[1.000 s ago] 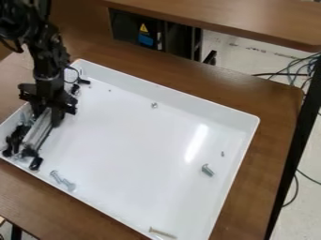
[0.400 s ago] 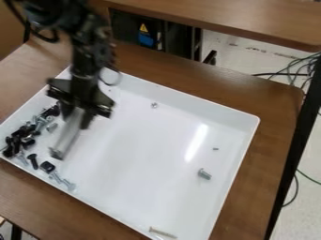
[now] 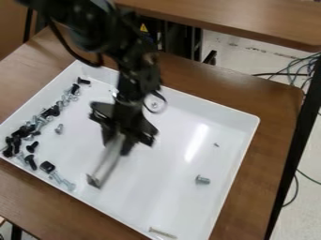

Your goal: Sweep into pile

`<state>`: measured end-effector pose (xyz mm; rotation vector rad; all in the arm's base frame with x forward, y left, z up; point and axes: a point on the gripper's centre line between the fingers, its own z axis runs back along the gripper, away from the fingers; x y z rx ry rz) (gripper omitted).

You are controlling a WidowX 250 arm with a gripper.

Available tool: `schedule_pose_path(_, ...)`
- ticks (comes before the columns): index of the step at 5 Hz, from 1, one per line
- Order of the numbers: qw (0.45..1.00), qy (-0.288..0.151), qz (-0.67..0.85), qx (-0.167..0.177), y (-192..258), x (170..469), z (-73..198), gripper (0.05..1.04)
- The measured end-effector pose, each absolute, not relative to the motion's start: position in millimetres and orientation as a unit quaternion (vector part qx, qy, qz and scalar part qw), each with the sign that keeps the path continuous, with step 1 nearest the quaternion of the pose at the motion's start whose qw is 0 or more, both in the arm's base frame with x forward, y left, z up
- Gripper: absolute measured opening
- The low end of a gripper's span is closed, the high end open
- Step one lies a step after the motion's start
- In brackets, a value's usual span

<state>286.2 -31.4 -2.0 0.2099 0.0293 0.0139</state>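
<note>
Well, fingers grip a pale bar over the tray

The brown table carries a tray (white, shallow-walled).

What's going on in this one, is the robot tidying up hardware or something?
Pretty much: the robot's gripper holds a pale strip over the middle of a white tray, apparently for sweeping loose hardware together. A dense band of black and silver hardware lies along the tray's left side in view. Strays remain away from it, among them a silver bolt toward the right and a long screw at the near edge, so the sweep looks unfinished.
</note>
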Motion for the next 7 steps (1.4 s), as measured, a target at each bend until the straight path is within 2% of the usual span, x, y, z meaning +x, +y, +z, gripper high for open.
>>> schedule_pose_path(1,0.998,0.019,-0.031,0.061,-64,280,-5,0.351)
schedule_pose_path(2,0.997,0.041,-0.046,0.053,-74,281,-18,0.351)
schedule_pose_path(3,0.995,0.061,-0.055,0.051,-86,298,-37,0.351)
schedule_pose_path(4,0.995,0.071,-0.043,0.050,-84,315,-44,0.351)
schedule_pose_path(5,0.998,0.062,-0.004,0.032,-66,342,-48,0.351)
schedule_pose_path(7,0.996,0.063,0.065,0.020,-21,378,-52,0.351)
